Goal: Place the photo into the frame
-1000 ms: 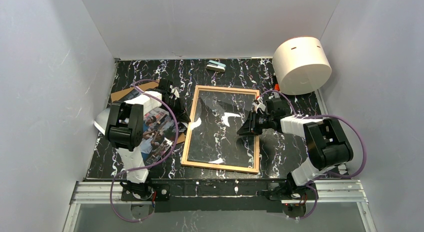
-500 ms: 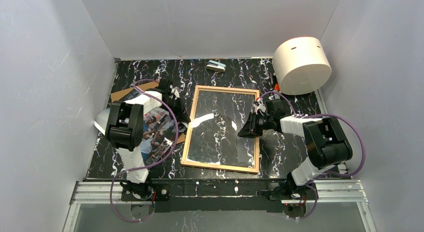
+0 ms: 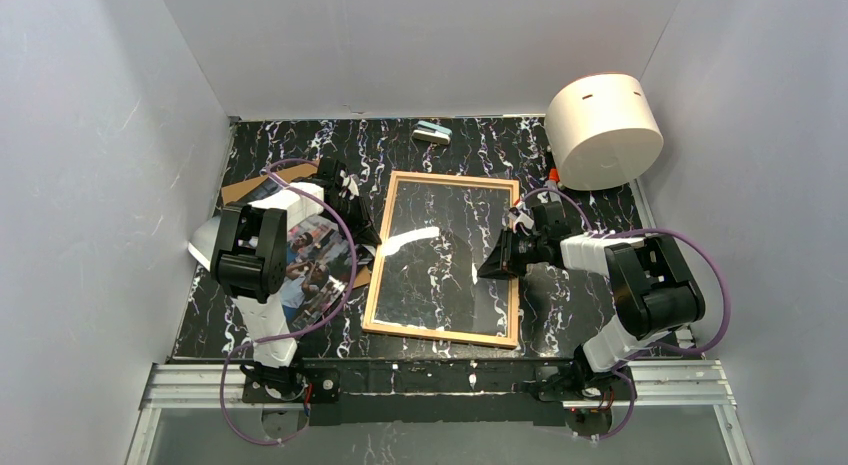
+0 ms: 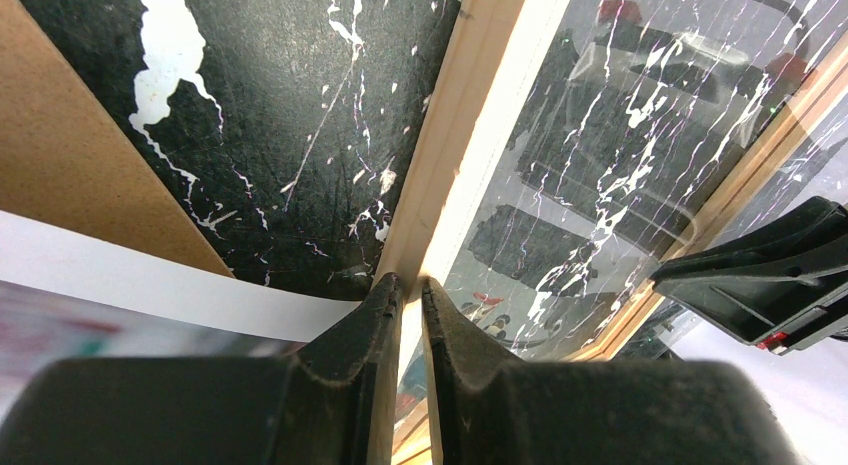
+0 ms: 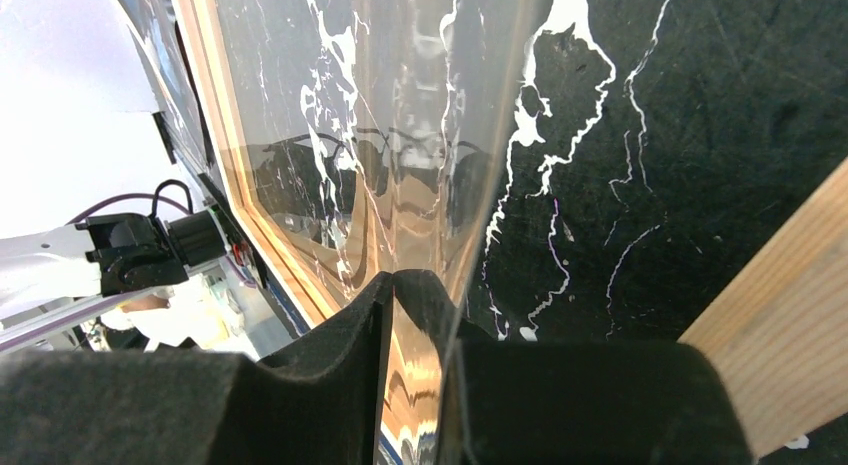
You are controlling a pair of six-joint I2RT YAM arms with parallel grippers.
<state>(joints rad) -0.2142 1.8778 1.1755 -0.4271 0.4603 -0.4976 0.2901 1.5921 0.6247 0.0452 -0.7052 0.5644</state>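
Note:
The frame (image 3: 380, 270) of thin light wood lies in the middle of the table with its glass pane (image 3: 440, 255) inside. My left gripper (image 3: 366, 241) is shut on the frame's left wooden edge (image 4: 440, 175), and its fingertips (image 4: 385, 295) pinch the strip. My right gripper (image 3: 498, 263) is at the right side, its jaws closed on the clear pane (image 5: 380, 105), whose edge stands raised off the wooden edging (image 5: 780, 315). The photo (image 3: 316, 267) lies face up under my left arm, and its white border (image 4: 150, 285) shows beside the frame.
A brown cardboard backing board (image 3: 240, 190) lies under the photo at the left. A big white cylinder (image 3: 603, 130) stands at the back right with a small orange item (image 3: 552, 174) by it. A small pale block (image 3: 432, 133) rests at the back edge. Grey walls enclose the table.
My right jaws have narrowed onto the pane's right edge and shifted slightly. The glare on the glass has moved across it. The left arm has stayed still.

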